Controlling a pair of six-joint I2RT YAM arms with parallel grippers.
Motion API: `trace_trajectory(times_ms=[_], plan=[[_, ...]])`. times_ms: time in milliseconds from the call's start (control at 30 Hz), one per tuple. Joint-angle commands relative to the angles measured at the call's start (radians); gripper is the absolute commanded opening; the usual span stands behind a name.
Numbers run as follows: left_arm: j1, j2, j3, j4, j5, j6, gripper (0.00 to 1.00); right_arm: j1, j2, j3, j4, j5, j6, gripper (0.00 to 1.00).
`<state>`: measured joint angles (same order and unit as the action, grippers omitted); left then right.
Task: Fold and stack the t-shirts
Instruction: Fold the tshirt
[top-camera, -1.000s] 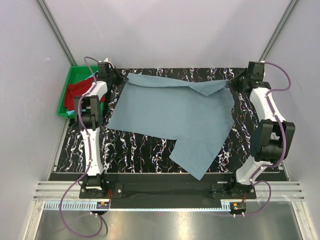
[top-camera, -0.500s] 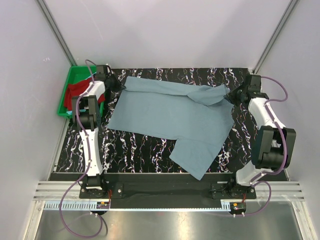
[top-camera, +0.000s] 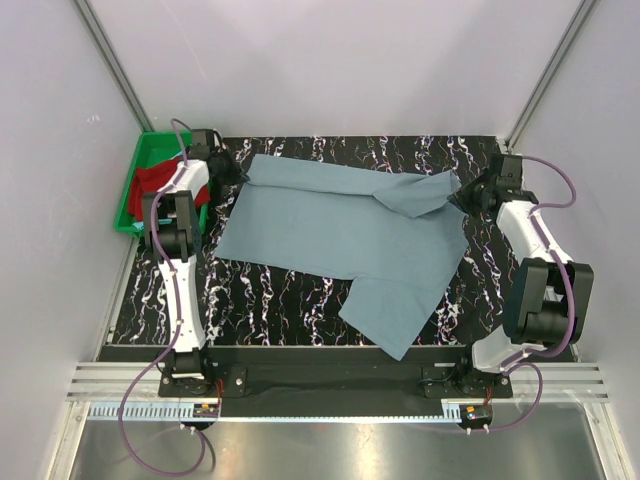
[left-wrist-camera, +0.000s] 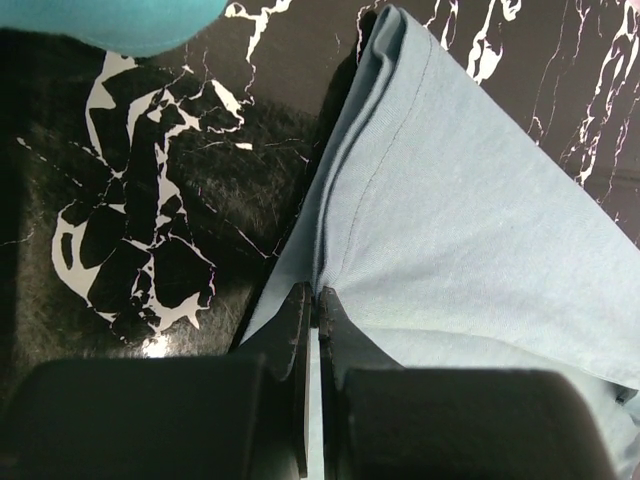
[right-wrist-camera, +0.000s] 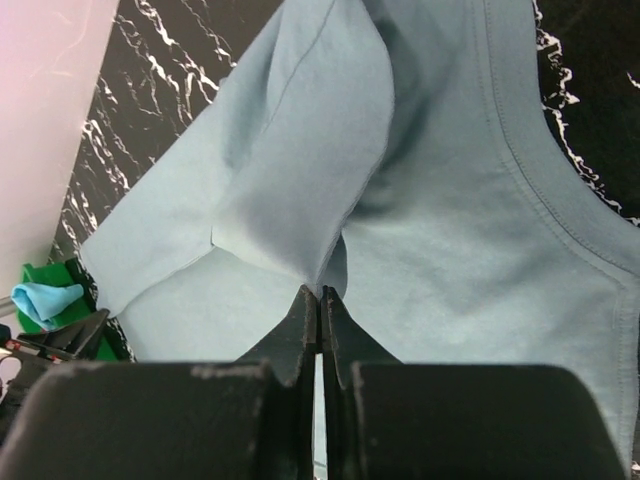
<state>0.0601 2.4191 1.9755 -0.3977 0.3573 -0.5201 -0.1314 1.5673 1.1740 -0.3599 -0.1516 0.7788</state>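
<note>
No legible text or labels anywhere.

Large dusty grey-blue t-shirt (top-camera: 340, 235) spread mostly flat, far edge pinched at one end in left gripper (top-camera: 238, 175) and at the other in right gripper (top-camera: 458, 195), loose flap folded over beside the right one. Red t-shirt (top-camera: 150, 182) crumpled just left of left gripper; light turquoise t-shirt (left-wrist-camera: 110, 20) bunched near left gripper's tips

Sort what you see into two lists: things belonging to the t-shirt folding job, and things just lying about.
Belongs to the job: grey-blue t-shirt, pinched by the left pincer and the right pincer; red t-shirt; turquoise t-shirt.

Just lying about: green tray; black marbled table.
</note>
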Motion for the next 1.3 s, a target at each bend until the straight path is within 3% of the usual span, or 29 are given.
trace_trajectory(times_ms=[0, 700, 1267], plan=[[0.012, 0.003, 0.054, 0.000, -0.030, 0.020, 0.00, -0.005, -0.010, -0.019, 0.026, 0.007, -0.027, 0.00], [0.014, 0.023, 0.079, -0.018, -0.046, 0.012, 0.00, -0.005, -0.050, -0.119, 0.026, -0.031, 0.054, 0.00], [0.017, 0.061, 0.109, -0.023, -0.031, -0.011, 0.00, 0.024, -0.108, -0.316, 0.079, 0.032, 0.396, 0.00]])
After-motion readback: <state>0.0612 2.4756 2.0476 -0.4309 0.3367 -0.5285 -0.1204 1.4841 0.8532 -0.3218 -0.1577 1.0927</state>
